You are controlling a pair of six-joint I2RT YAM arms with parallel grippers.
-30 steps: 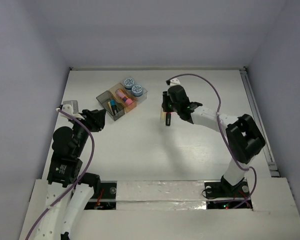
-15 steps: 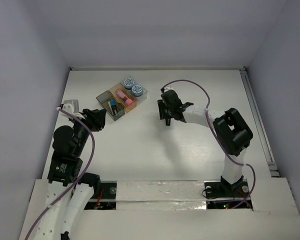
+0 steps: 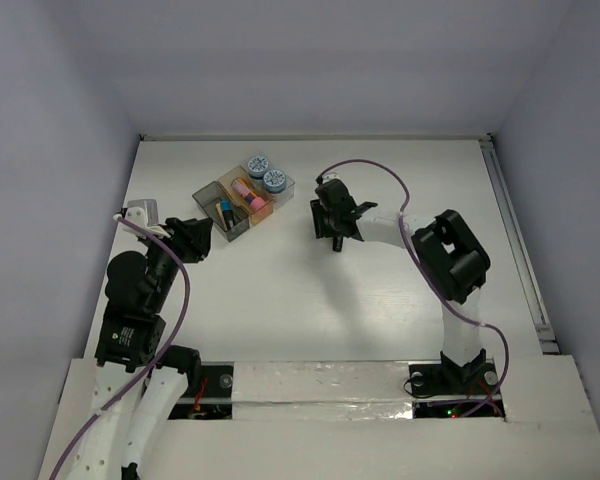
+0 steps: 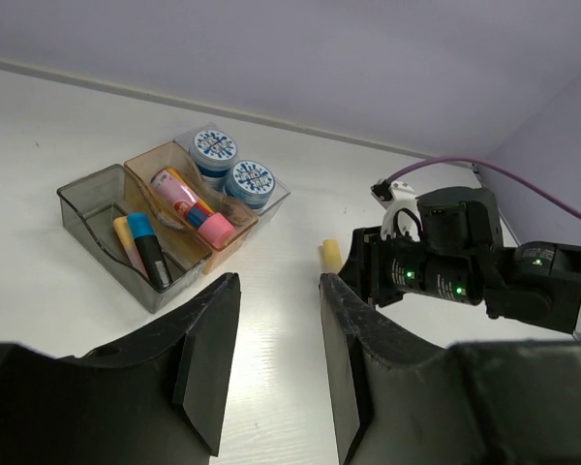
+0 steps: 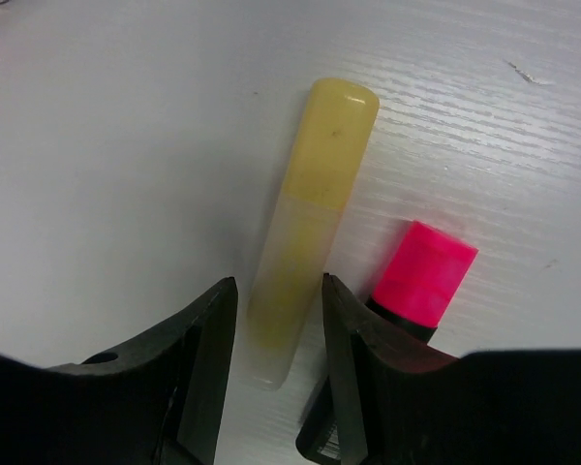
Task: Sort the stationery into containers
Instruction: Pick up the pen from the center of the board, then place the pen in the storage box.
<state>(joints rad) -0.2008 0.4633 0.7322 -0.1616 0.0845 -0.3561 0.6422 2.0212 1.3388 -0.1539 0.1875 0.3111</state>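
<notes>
The containers point(image 3: 242, 197) stand at the back left: a grey bin point(image 4: 95, 194) with a blue-black highlighter point(image 4: 150, 254), a tan bin point(image 4: 147, 161) with a pink bottle-shaped piece point(image 4: 189, 205), and a clear bin with two round jars point(image 4: 249, 179). A yellow highlighter point(image 5: 310, 213) lies flat on the table. My right gripper point(image 5: 279, 291) is open and straddles its near end. A pink-capped black highlighter point(image 5: 424, 276) lies just outside the right finger. My left gripper point(image 4: 279, 286) hovers open and empty near the grey bin.
The right arm's purple cable point(image 3: 380, 182) loops over the table behind its wrist. Pale lavender walls close in the table on the left, back and right. A metal rail point(image 3: 508, 220) runs along the right edge.
The right gripper has opened and shifted slightly left, down to the table around the yellow highlighter. Its elbow has swung left. The left arm has not moved.
</notes>
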